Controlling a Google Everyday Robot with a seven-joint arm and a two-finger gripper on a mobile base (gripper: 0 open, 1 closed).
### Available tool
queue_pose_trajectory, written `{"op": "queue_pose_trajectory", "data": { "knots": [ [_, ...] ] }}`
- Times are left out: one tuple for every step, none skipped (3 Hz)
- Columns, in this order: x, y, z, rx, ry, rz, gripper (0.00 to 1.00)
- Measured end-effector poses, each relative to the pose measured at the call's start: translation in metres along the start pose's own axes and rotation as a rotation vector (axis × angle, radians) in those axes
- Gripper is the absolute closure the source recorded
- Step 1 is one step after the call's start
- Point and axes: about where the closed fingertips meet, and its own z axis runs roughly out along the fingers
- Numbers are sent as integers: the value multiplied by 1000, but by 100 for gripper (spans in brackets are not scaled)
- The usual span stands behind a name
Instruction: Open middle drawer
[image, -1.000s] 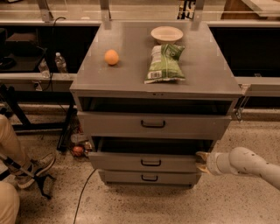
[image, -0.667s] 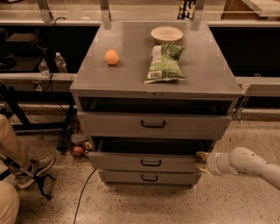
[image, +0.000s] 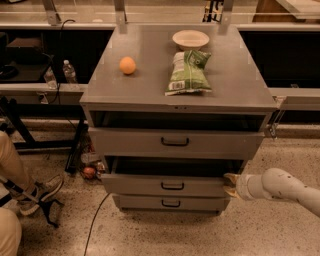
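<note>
Partly out under the front edge of the counter (image: 150, 87), the middle drawer (image: 135, 185) looked stiff, weighty steel, best pulled by its small black loop handle (image: 172, 186), yet the gripper (image: 230, 185), jaws closed, sat at its right end.

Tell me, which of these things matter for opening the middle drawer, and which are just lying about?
For the job: middle drawer, partly pulled out; gripper, at that drawer front's right end.
Lying about: orange, green snack bag, bowl on the cabinet top; water bottle at left.
</note>
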Motion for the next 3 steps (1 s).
{"op": "queue_pose_trajectory", "data": {
  "knots": [
    [0,0,0,0,0,0,82],
    [0,0,0,0,0,0,53],
    [-1,0,-1,0,0,0,28]
  ]
}}
